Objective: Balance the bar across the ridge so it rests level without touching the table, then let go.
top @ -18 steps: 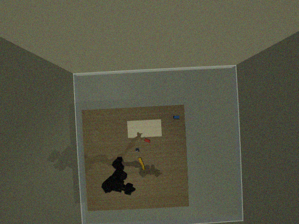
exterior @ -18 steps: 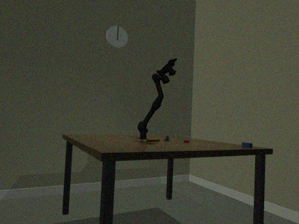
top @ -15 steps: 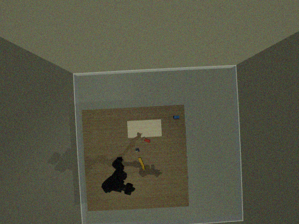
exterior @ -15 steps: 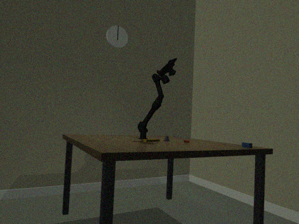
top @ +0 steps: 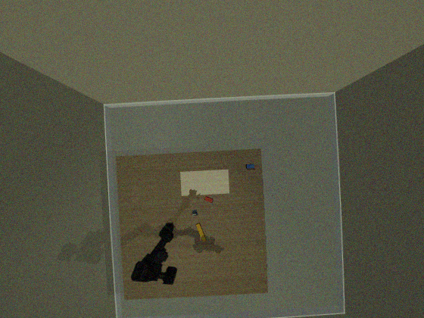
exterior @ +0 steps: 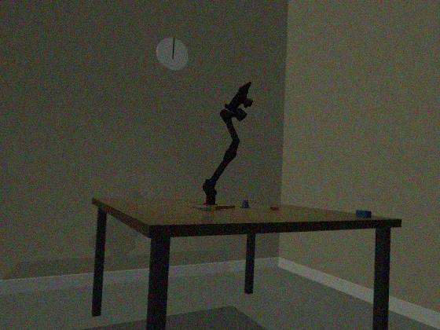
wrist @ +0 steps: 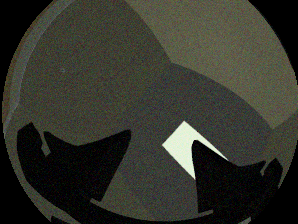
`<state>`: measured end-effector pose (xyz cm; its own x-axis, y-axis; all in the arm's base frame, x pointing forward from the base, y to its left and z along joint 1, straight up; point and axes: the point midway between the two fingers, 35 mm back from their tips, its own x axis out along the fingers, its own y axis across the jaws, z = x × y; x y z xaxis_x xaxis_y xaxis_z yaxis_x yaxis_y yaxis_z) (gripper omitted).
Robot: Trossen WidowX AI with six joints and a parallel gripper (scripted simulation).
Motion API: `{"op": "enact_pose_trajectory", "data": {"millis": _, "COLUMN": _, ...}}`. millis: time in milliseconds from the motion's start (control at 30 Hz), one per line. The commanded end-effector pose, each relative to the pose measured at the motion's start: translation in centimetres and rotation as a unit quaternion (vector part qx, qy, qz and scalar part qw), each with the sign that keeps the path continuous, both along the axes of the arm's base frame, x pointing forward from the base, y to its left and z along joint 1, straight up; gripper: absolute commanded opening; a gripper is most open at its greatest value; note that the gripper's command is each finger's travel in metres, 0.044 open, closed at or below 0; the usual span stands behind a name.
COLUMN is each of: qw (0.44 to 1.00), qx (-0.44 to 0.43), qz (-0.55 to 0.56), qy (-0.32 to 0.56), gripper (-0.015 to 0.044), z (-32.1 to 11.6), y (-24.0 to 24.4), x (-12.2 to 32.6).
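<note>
The yellow bar (top: 200, 230) (exterior: 223, 207) lies flat on the table, with the arm's shadow over one end. The small grey-blue ridge (top: 194, 213) (exterior: 245, 204) stands apart from the bar, between it and the red block in the top view. My gripper (exterior: 250, 83) (wrist: 162, 139) is high above the table and points upward, far from both bar and ridge. Its two dark fingers are wide apart in the wrist view, with nothing between them. Neither bar nor ridge shows in the wrist view.
A red block (top: 208, 199) (exterior: 274, 208) lies beyond the ridge. A blue block (top: 250, 166) (exterior: 363, 214) lies near a table corner. A pale rectangle (top: 212, 182) is on the table beyond the red block. The wrist view shows walls and a bright white panel (wrist: 177, 145).
</note>
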<state>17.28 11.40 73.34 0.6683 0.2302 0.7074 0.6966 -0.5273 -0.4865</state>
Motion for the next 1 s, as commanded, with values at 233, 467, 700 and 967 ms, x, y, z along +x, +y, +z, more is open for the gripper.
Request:
{"op": "enact_pose_trajectory", "data": {"millis": 233, "qw": 0.987, "qx": 0.121, "qz": 0.085, "qy": -0.061, "gripper": 0.0315, "z": 2.2, "y": -4.3, "x": -5.9}}
{"op": "enact_pose_trajectory", "data": {"millis": 467, "qw": 0.961, "qx": 0.2, "qz": 0.154, "qy": -0.109, "gripper": 0.0315, "z": 3.4, "y": -8.0, "x": -9.5}}
{"op": "enact_pose_trajectory", "data": {"millis": 700, "qw": 0.924, "qx": 0.278, "qz": 0.218, "qy": -0.149, "gripper": 0.0315, "z": 3.8, "y": -12.3, "x": -12.2}}
{"op": "enact_pose_trajectory", "data": {"millis": 967, "qw": 0.866, "qx": 0.368, "qz": 0.284, "qy": -0.185, "gripper": 0.0315, "z": 3.4, "y": -17.8, "x": -14.0}}
